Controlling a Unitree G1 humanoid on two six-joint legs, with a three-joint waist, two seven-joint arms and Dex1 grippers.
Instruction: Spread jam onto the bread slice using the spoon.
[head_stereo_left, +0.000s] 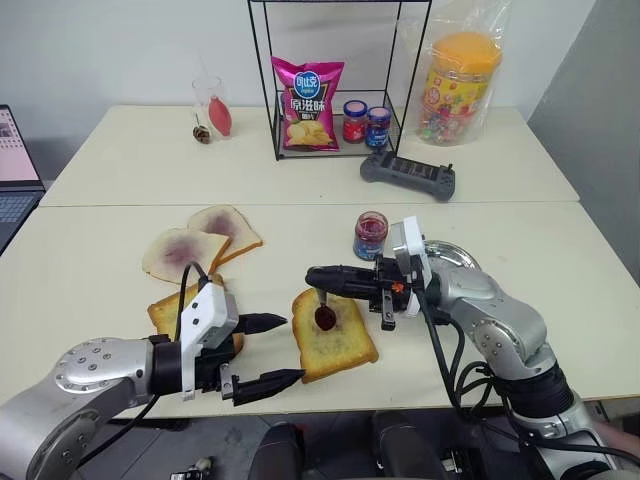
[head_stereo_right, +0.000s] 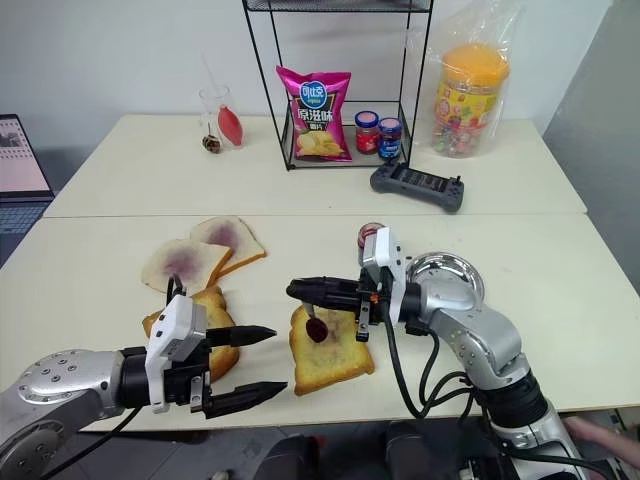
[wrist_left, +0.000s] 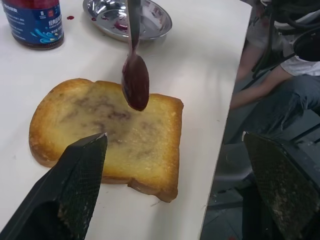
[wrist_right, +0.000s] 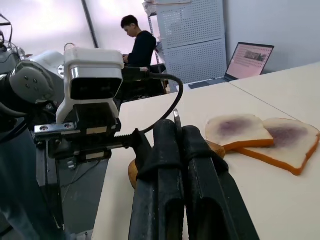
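Observation:
The golden-brown bread slice (head_stereo_left: 338, 345) lies near the table's front edge, with a faint purple smear (wrist_left: 107, 116) across its middle. My right gripper (head_stereo_left: 312, 275) reaches in from the right, shut on the handle of the spoon (head_stereo_left: 325, 312). The spoon hangs bowl-down over the slice, and its bowl (wrist_left: 136, 82) is coated with dark red jam. I cannot tell whether the bowl touches the bread. My left gripper (head_stereo_left: 290, 348) stands open just left of the slice, one finger (wrist_left: 75, 185) at the crust. The jam jar (head_stereo_left: 370, 235) with a blue label stands behind the slice.
A silver dish (head_stereo_left: 455, 255) sits right of the jar. Two pale stained slices (head_stereo_left: 185, 250) and a toasted slice (head_stereo_left: 165, 312) lie to the left. The back table holds a wire rack (head_stereo_left: 275, 100) with a chips bag (head_stereo_left: 308, 100), a controller (head_stereo_left: 408, 175) and a candy tub (head_stereo_left: 458, 85). A laptop (head_stereo_left: 15, 160) sits far left.

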